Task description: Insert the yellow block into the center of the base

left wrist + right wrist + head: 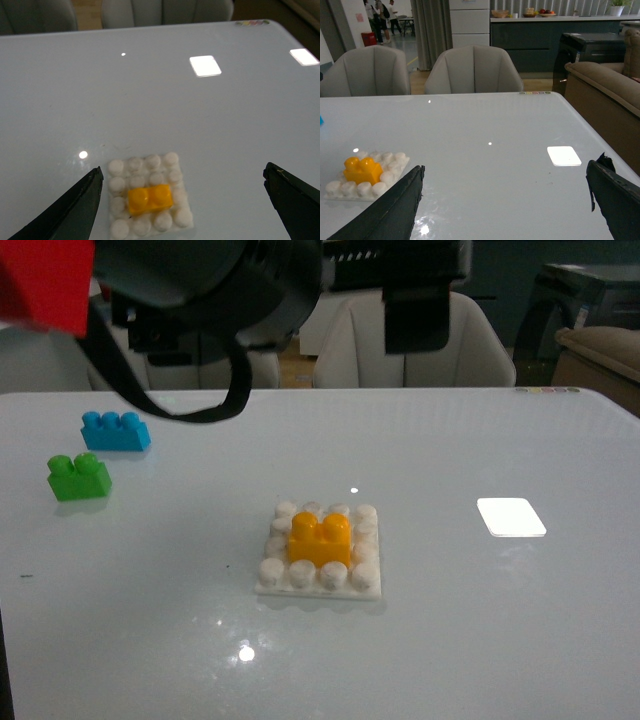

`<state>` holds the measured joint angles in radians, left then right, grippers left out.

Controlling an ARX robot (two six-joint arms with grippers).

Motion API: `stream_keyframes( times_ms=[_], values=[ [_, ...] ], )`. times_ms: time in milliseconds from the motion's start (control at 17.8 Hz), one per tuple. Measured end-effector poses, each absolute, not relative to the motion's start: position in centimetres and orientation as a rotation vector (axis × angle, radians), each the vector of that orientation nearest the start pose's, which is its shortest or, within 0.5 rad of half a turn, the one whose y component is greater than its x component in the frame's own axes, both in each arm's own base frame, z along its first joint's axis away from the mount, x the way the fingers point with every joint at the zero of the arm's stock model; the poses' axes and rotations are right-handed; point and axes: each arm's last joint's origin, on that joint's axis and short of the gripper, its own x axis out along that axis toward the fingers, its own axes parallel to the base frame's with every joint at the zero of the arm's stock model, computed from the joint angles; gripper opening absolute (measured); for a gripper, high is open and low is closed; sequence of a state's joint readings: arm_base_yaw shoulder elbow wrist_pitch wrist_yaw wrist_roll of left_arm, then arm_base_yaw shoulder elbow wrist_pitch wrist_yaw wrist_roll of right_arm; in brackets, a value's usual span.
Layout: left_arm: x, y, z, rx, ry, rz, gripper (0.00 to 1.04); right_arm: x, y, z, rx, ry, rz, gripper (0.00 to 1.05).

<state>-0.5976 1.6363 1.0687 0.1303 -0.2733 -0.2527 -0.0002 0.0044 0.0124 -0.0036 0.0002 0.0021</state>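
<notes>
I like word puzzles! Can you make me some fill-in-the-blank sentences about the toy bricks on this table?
1. The small yellow plastic brick sits on the flat white studded ____.
2. The yellow brick has ____ round studs on top.
3. Right beside the green plastic brick lies a ____ brick.
4. Both of the robot's hands are ____, holding nothing.

Missing words: plate; two; blue; open

Dim, soft-focus pictures with ceiling-light glare on the glossy table (450, 620) (brightest as one white patch (511, 517)).

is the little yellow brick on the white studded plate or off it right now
On it. The small yellow-orange two-stud plastic brick sits upright on the middle of the flat square white studded plate, white studs showing all around it. Neither gripper holds it.
</notes>
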Motion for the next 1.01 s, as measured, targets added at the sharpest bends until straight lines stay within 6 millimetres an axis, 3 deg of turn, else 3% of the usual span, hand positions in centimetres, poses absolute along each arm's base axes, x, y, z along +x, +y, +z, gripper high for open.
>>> stream_keyframes(
  times_ms=[56,113,169,282,338,507,563,676,1013],
  values=[
    [30.2,-19.1,24.3,-0.057,0.436,-0.25,0.98,9.7,0.0,16.7,0.002,-0.005,0.0,0.98],
    [29.8,-18.6,24.9,-0.064,0.314,-0.214,0.94,9.7,0.0,16.7,0.002,-0.005,-0.001,0.98],
    [28.3,-16.4,25.9,-0.067,0.118,-0.1,0.82,9.7,0.0,16.7,0.002,-0.005,0.0,0.98],
    [25.1,-10.4,26.1,-0.067,-0.039,0.002,0.6,9.7,0.0,16.7,0.002,-0.005,-0.001,0.98],
    [23.7,-8.1,25.1,-0.058,-0.054,0.041,0.47,9.7,0.0,16.7,0.002,-0.005,-0.001,0.98],
    [20.6,-5.4,20.9,-0.008,0.031,-0.008,0.11,9.7,0.0,16.7,0.002,-0.004,-0.001,0.98],
    [19.7,-4.4,20.8,-0.015,0.007,0.001,0.02,9.7,0.0,16.7,0.002,-0.005,-0.001,0.98],
    [17.8,-2.9,19.6,-0.013,0.008,0.008,0.02,9.7,0.0,16.7,0.002,-0.005,0.0,0.98],
    [14.8,-1.1,17.9,-0.013,0.012,0.004,0.02,9.7,0.0,16.7,0.002,-0.004,-0.001,0.98]
  ],
)
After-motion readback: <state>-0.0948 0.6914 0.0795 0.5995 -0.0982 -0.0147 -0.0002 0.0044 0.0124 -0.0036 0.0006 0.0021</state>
